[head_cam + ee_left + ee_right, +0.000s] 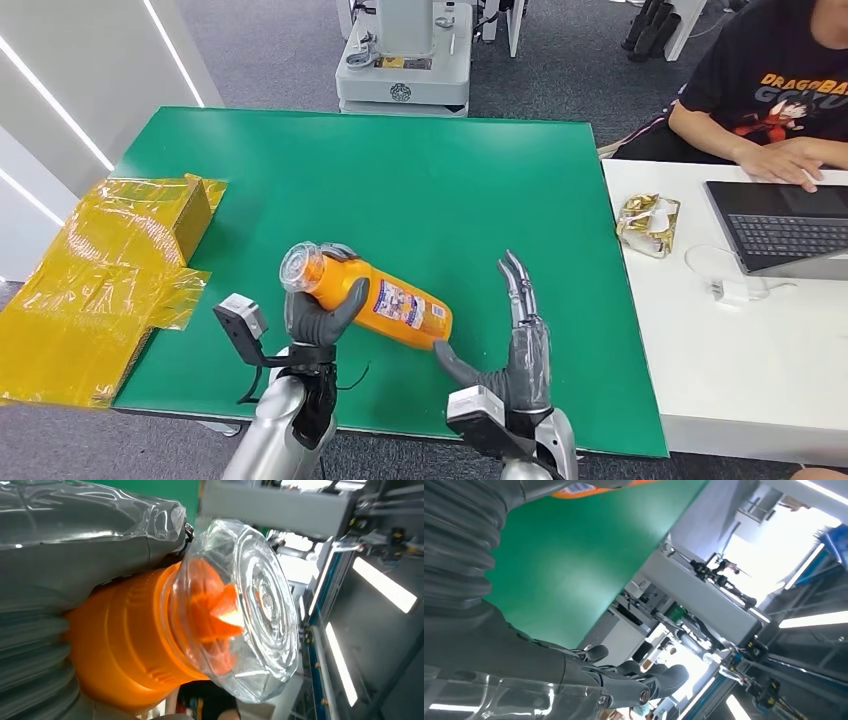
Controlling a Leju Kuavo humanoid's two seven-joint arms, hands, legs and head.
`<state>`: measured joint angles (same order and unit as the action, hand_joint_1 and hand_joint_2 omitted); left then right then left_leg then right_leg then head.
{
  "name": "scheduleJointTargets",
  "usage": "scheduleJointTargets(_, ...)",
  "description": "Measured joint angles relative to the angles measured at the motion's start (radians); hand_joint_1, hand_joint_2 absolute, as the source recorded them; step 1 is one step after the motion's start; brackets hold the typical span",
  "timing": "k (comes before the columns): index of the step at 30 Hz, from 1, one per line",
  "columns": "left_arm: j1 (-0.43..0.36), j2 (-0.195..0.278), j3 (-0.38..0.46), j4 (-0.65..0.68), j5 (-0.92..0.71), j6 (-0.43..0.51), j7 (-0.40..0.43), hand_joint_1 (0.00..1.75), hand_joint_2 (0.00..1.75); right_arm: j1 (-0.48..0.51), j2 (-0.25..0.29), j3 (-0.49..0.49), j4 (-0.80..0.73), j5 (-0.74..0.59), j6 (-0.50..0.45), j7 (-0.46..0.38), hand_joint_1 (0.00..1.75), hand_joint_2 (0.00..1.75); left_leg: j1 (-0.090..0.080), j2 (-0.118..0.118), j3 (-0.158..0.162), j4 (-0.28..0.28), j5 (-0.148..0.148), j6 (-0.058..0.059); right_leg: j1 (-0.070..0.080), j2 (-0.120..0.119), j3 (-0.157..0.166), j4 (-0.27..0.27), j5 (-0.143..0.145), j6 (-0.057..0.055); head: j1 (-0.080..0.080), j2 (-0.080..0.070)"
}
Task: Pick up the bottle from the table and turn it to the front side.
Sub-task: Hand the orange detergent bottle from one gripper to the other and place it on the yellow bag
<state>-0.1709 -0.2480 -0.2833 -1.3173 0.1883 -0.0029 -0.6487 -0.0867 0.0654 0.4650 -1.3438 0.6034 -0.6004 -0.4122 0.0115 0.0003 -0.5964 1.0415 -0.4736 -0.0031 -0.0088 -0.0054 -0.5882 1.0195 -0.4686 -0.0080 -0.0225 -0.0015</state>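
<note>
Green table lies open beyond left hand gripping bottle.

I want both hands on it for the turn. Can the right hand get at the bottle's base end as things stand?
Probably yes. The right hand is open beside the bottle, its thumb by the base; bare green table lies between. The left hand grips near the cap.

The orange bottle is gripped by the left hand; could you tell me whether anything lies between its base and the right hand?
Nothing visible: only bare green table separates the orange bottle from the right hand.
</note>
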Motion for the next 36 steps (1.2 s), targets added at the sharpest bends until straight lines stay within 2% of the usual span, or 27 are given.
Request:
scheduleJointTargets(2, 0.005, 0.015, 0.009, -0.043, -0.081, 0.079, 0.005, 1.75, 1.75, 0.005, 0.004, 0.012, -0.013, -0.030, -0.017, -0.018, 0.00, 1.75, 0.000, 0.000, 0.000, 0.000, 0.000, 0.000, 0.000, 0.000, 0.000, 0.000, 0.000, 0.000, 0.000, 0.000)
scheduleJointTargets(9, 0.016, 0.090, 0.012, -0.159, -0.514, 0.450, 0.084, 1.75, 1.75, 0.012, 0.014, 0.048, -0.033, -0.089, -0.067, -0.063, 0.00, 1.75, 0.000, 0.000, 0.000, 0.000, 0.000, 0.000, 0.000, 0.000, 0.000, 0.000, 0.000, 0.000, 0.000, 0.000)
scheduleJointTargets(13, 0.018, 0.172, 0.012, -0.182, -0.727, 0.593, 0.155, 1.75, 1.75, 0.028, 0.014, 0.056, -0.049, -0.092, -0.079, -0.064, 0.00, 1.75, 0.000, 0.000, 0.000, 0.000, 0.000, 0.000, 0.000, 0.000, 0.000, 0.000, 0.000, 0.000, 0.000, 0.000)
scheduleJointTargets(17, 0.018, 0.268, 0.012, -0.187, -0.804, 0.612, 0.233, 1.75, 1.75, 0.039, 0.014, 0.057, -0.070, -0.098, -0.085, -0.063, 0.00, 1.75, 0.001, 0.000, 0.000, -0.001, 0.000, 0.000, 0.001, 0.000, 0.000, 0.000, 0.000, 0.000, 0.000, 0.000)
scheduleJointTargets(24, 0.014, 0.422, 0.013, -0.187, -0.915, 0.624, 0.315, 1.75, 1.75, 0.053, 0.014, 0.051, -0.109, -0.080, -0.070, -0.060, 0.00, 1.75, 0.001, 0.001, 0.001, -0.001, 0.001, -0.001, 0.001, 0.001, 0.000, 0.000, 0.000, -0.001, 0.000, 0.000)
scheduleJointTargets(29, -0.002, 0.542, 0.034, -0.183, -0.935, 0.579, 0.361, 1.75, 1.75, 0.064, 0.014, 0.044, -0.116, -0.092, -0.070, -0.062, 0.00, 1.75, 0.001, 0.001, 0.001, -0.001, 0.001, -0.001, 0.001, 0.002, 0.000, 0.000, 0.000, -0.001, 0.000, 0.000)
scheduleJointTargets(32, -0.007, 0.585, 0.040, -0.173, -0.935, 0.569, 0.360, 1.75, 1.75, 0.068, 0.014, 0.043, -0.117, -0.094, -0.070, -0.065, 0.00, 1.75, 0.001, 0.001, 0.001, -0.001, 0.001, -0.001, 0.001, 0.002, 0.000, 0.000, 0.000, -0.001, 0.000, 0.000)
scheduleJointTargets(36, -0.008, 0.608, 0.041, -0.165, -0.935, 0.569, 0.358, 1.75, 1.75, 0.070, 0.014, 0.042, -0.119, -0.097, -0.071, -0.065, 0.00, 1.75, 0.001, 0.001, 0.001, -0.001, 0.001, -0.001, 0.001, 0.002, 0.000, 0.000, 0.000, -0.001, 0.000, 0.000)
